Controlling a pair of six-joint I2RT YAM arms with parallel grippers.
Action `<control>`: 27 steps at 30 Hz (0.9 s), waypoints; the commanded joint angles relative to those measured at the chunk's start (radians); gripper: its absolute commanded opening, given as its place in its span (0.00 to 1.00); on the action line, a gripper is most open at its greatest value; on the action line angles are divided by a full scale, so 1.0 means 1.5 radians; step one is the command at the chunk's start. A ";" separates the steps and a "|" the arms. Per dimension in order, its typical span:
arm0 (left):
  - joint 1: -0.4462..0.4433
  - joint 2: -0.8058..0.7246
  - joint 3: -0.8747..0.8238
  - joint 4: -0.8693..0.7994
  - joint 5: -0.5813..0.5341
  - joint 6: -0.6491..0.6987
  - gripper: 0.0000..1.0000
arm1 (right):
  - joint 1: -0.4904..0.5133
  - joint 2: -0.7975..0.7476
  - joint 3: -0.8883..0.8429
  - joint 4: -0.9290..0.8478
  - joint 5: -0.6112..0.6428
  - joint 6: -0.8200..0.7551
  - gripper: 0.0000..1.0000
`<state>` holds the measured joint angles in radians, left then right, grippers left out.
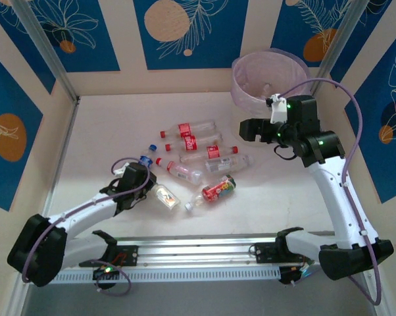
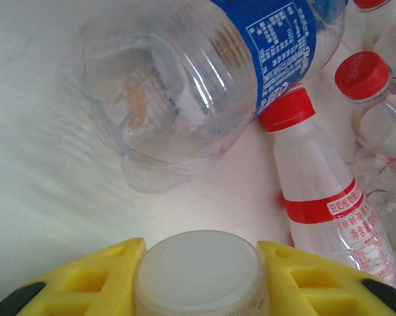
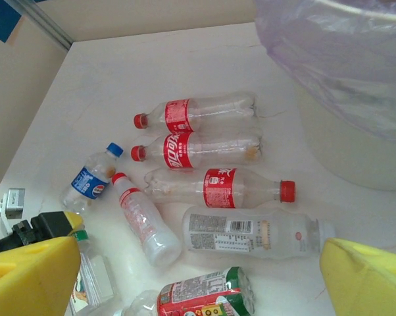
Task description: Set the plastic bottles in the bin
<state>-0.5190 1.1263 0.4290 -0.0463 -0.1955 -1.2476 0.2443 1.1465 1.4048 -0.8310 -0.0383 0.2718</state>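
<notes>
Several plastic bottles lie mid-table. Three clear ones have red labels and red caps (image 1: 188, 128) (image 3: 204, 115). With them are a blue-labelled one (image 1: 145, 160) (image 2: 250, 59), a clear white-labelled one (image 3: 250, 232), a red-capped one (image 2: 316, 191) and a green-and-red one (image 1: 216, 190) (image 3: 204, 296). My left gripper (image 1: 148, 186) (image 2: 198, 263) is low at the heap's left edge, shut on a small bottle (image 1: 165, 196) by its white cap (image 2: 198, 273). My right gripper (image 1: 247, 128) (image 3: 198, 276) hangs open above the bottles, nothing between its fingers. The bin (image 1: 270, 79) (image 3: 356, 158) stands at the back right.
Beige walls with blue panels close the table (image 1: 106, 131) at the back and both sides. A metal rail (image 1: 198, 253) with the arm bases runs along the near edge. Bare tabletop lies left of the heap and between the heap and the bin.
</notes>
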 commanded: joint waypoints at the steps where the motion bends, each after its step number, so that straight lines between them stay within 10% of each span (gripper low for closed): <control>1: 0.010 -0.009 -0.005 -0.026 -0.015 0.012 0.37 | 0.011 -0.012 0.012 -0.008 -0.013 0.008 0.94; 8: 0.016 -0.037 0.006 -0.039 -0.009 0.019 0.34 | 0.083 -0.011 0.021 0.002 -0.054 0.037 0.94; 19: 0.023 -0.074 0.170 -0.128 0.046 0.114 0.34 | 0.408 0.136 0.006 0.108 -0.038 0.097 0.94; 27: 0.023 -0.029 0.244 -0.059 0.153 0.163 0.34 | 0.409 0.253 0.012 0.145 -0.078 0.102 0.96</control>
<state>-0.4976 1.0649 0.7444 -0.1833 -0.0566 -1.0626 0.8776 1.5230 1.4132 -0.6514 -0.1104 0.4034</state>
